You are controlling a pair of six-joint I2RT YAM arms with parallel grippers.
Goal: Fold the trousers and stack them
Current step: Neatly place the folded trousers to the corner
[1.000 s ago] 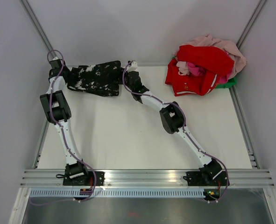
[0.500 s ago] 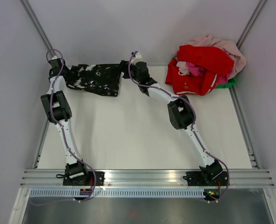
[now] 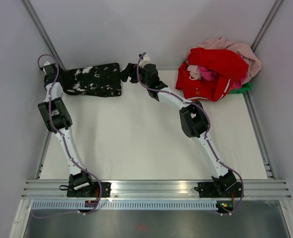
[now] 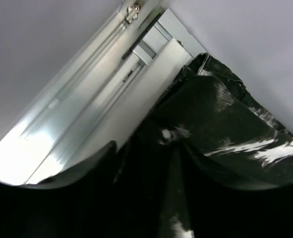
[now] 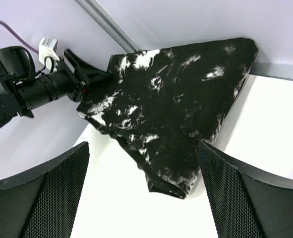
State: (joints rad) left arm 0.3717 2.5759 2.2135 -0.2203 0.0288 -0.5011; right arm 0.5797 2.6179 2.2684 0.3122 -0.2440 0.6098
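Trousers (image 3: pixel 94 79): soft black cloth w/ irregular white splashes, folded into a rough flat oblong at the far-left corner of the white table (image 3: pixel 136 144), close against the back wall. Long axis runs left–right along the far edge. The R end is broad and squared. The L end narrows and bunches toward the L gripper (image 3: pixel 63 80).

L gripper: opening at the trousers' L edge. From the R wrist view the cloth rises slightly there, w/ creases fanning from the gripper. L wrist view: glossy dark folds fill the lower frame, w/ a ribbed aluminium rail (image 4: pixel 87 94) and grey wall behind.

R gripper (image 3: pixel 124 74): just off the trousers' R end, holding nothing. Its fingers (image 5: pixel 42 193) are black w/ a fine mesh-textured face, curved and spread wide. The cloth lies beyond them, apart from both.

Far-right corner: crumpled heap of red and pink clothes (image 3: pixel 215 69), some w/ white trim, over a green item (image 3: pixel 245 88) mostly hidden. It is well apart from the trousers.
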